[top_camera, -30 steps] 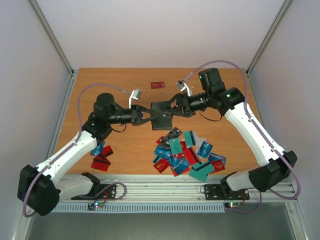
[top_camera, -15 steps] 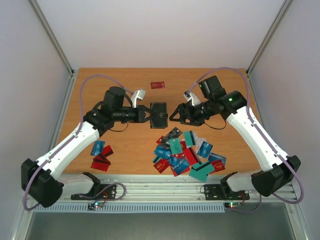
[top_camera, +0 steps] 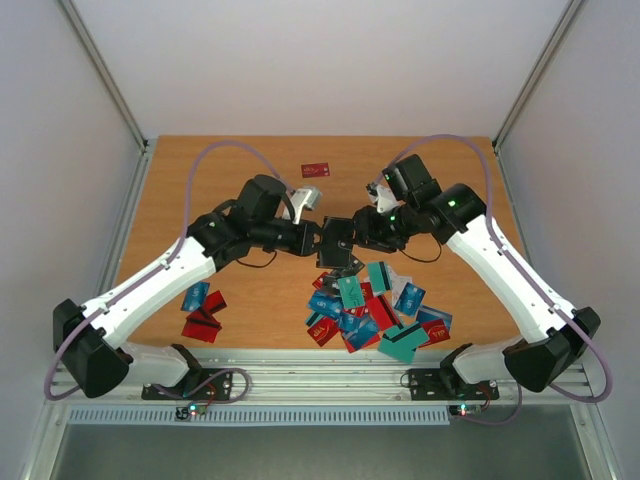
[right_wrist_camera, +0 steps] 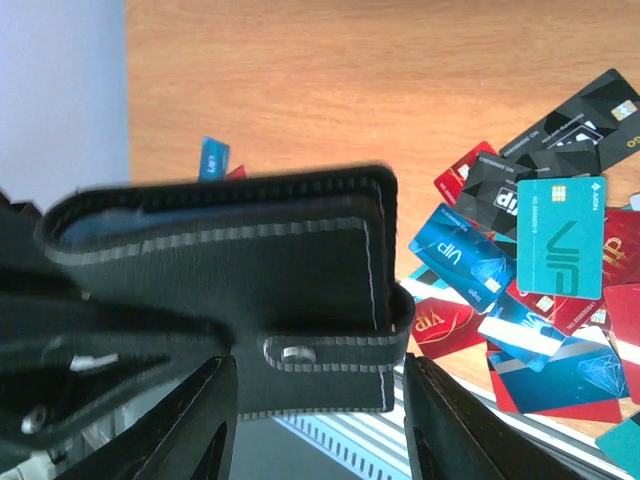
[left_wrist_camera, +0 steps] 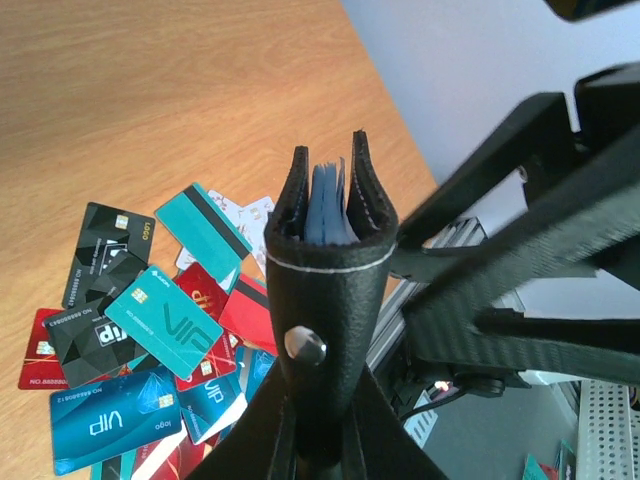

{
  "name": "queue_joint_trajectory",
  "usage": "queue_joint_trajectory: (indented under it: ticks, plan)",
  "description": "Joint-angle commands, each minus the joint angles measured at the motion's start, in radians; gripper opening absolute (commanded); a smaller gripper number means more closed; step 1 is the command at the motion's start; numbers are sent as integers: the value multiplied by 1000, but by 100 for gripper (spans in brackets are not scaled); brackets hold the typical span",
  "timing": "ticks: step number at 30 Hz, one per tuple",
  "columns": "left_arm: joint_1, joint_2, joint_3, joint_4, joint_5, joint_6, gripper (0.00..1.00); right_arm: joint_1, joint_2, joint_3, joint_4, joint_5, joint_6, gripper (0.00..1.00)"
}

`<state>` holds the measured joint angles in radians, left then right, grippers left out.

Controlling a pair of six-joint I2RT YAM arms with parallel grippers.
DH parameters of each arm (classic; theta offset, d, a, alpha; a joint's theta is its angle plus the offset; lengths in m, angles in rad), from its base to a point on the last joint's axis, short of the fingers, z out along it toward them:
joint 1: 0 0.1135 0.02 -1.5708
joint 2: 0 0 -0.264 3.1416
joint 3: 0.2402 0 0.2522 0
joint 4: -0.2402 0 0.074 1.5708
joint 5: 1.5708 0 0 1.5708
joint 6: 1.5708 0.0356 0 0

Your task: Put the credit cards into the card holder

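The black card holder (top_camera: 338, 244) hangs in the air above the pile of credit cards (top_camera: 372, 305), with my left gripper (top_camera: 318, 240) shut on the end opposite its tab. In the left wrist view the card holder (left_wrist_camera: 325, 270) stands edge-on, its mouth slightly apart with blue cards (left_wrist_camera: 326, 205) inside. My right gripper (top_camera: 358, 237) meets it from the right. In the right wrist view the card holder (right_wrist_camera: 250, 265) lies between the right gripper's (right_wrist_camera: 320, 400) spread fingers (right_wrist_camera: 445, 425), which flank its tab end closely. The loose credit cards (right_wrist_camera: 555, 250) are red, teal, blue and dark grey.
A single red card (top_camera: 316, 169) lies at the back of the wooden table (top_camera: 240, 160). A few red and blue cards (top_camera: 203, 310) sit at the front left. The metal rail (top_camera: 320, 385) with the arm bases runs along the near edge.
The left arm carried the card holder right and down toward the pile. The right gripper let go, backed off, then returned around the holder with its jaws narrowing.
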<state>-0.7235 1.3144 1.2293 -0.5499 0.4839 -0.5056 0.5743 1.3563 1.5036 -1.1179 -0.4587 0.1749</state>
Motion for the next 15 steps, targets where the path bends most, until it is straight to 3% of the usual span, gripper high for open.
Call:
queue_joint_trajectory:
  ticks: [1, 15]
  plan:
    - [-42, 9, 46, -13, -47, 18, 0, 16, 22, 33, -16, 60, 42, 46]
    - [-76, 33, 124, -102, -112, -28, 0, 64, 25, -47, 27, 28, 86, 43]
